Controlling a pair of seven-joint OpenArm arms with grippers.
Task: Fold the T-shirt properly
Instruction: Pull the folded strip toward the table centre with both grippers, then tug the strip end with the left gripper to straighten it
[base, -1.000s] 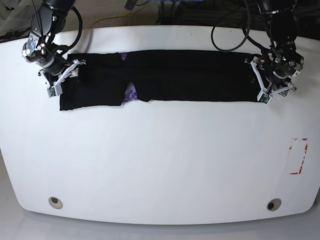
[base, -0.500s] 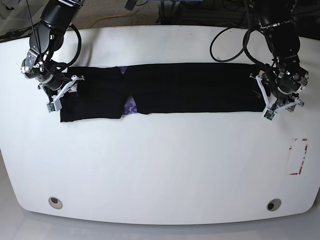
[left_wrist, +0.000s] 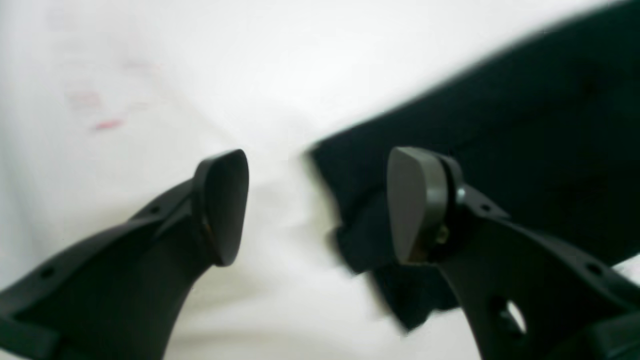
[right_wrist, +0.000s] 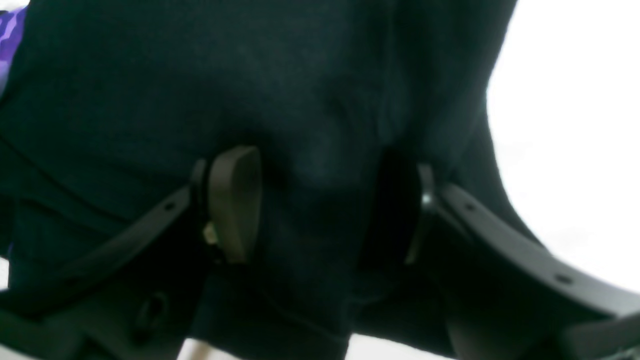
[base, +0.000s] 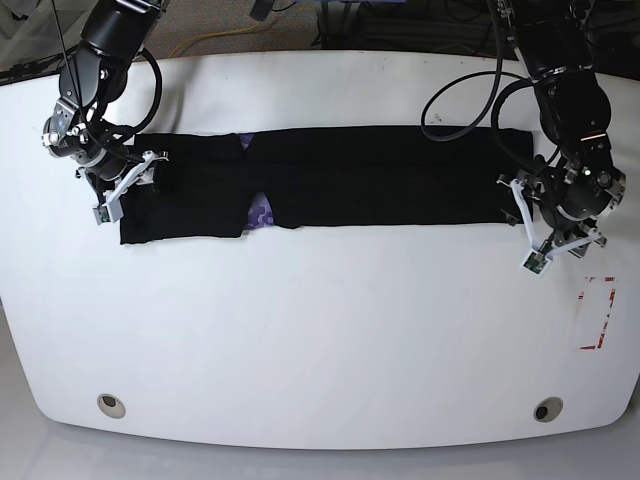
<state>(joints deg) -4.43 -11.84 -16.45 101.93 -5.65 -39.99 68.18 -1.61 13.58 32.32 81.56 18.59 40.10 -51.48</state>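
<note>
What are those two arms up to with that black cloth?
Two robot arms are working on a black T-shirt, which lies in a long folded band across the white table. The right pincer hangs open over one end of the cloth. The left pincer is open at the other end's corner, gripping nothing.

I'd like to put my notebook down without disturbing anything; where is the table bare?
The wide white stretch of table in front of the T-shirt is free, bordered by the shirt's near edge, two round holes near the front rim and the red marking. The shirt's ends are crowded: the right gripper and left gripper work there.
</note>
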